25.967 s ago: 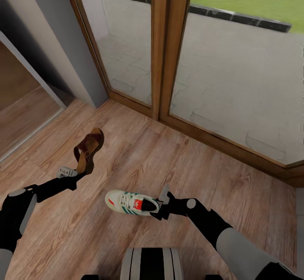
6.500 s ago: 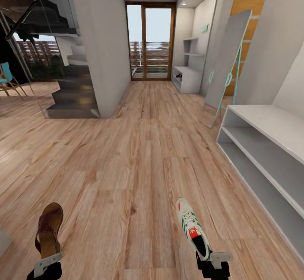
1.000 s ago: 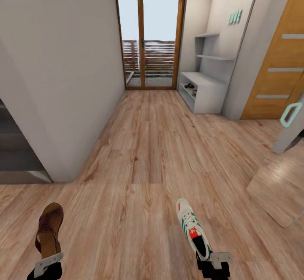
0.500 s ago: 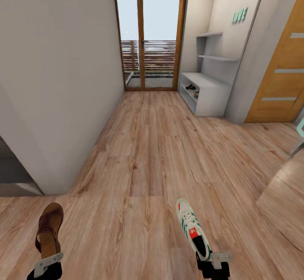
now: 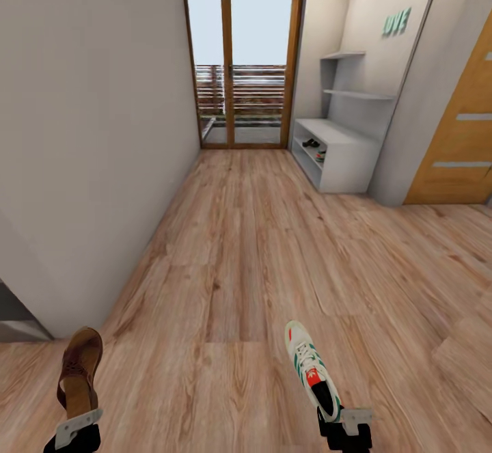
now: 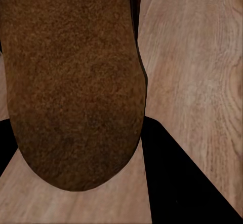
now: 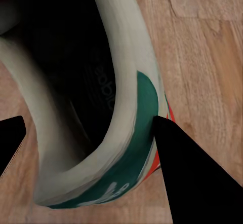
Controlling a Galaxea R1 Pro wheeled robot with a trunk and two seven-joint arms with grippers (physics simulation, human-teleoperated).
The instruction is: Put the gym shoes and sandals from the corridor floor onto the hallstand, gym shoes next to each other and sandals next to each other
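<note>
At the lower left of the head view, the left gripper is clamped on the heel end of a brown sandal, which stands up from the fingers with its toe pointing toward the top of the frame, held above the corridor floor. In the left wrist view the sandal's brown sole lies between the two dark fingers, with wood planks behind.

Toward the lower right of the head view, the right gripper grasps a white gym shoe by the rim of its heel; the shoe extends away from the gripper, toe up-frame, green stripes and red tongue patch showing. In the right wrist view a dark finger presses against the outside of the shoe's heel wall, just beside the green and red trim; the other finger sits at the opposite edge.

In the upper right of the head view stands the hallstand, pale grey, against the right wall beside the glass door, well apart from both grippers. Small dark items rest in its open slot; too small to identify.
</note>
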